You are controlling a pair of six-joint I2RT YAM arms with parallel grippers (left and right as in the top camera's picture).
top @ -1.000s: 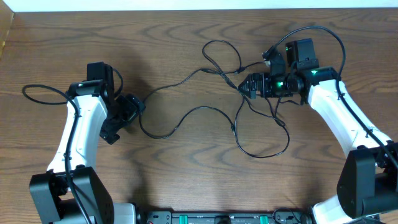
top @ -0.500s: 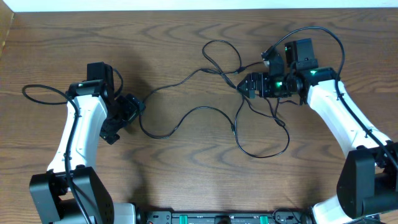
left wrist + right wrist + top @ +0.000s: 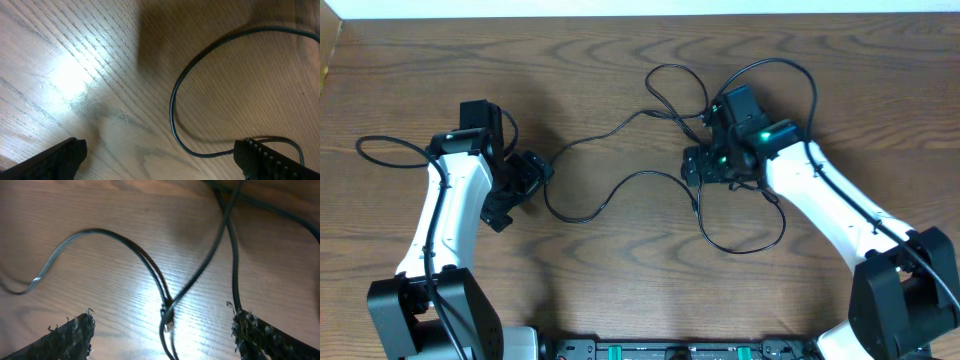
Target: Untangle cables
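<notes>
Cables (image 3: 167, 305) lay looped and crossed on the table (image 3: 620, 300), centre. Right gripper (image 3: 163, 324) released, straddling a crossing; left gripper (image 3: 160, 150) released too. Best: lower centred, pinch one strand only, draw outward slowly.

Brown wood-grain table (image 3: 620, 290) — thin black cables (image 3: 660, 173) looped loosely across it

1. A robotics lab bench: two white robot arms (image 3: 450, 215) are mounted at a bare wood-grain surface (image 3: 620, 290).
2. An electronics strip (image 3: 670, 351) with green connectors lines its near edge.
</notes>
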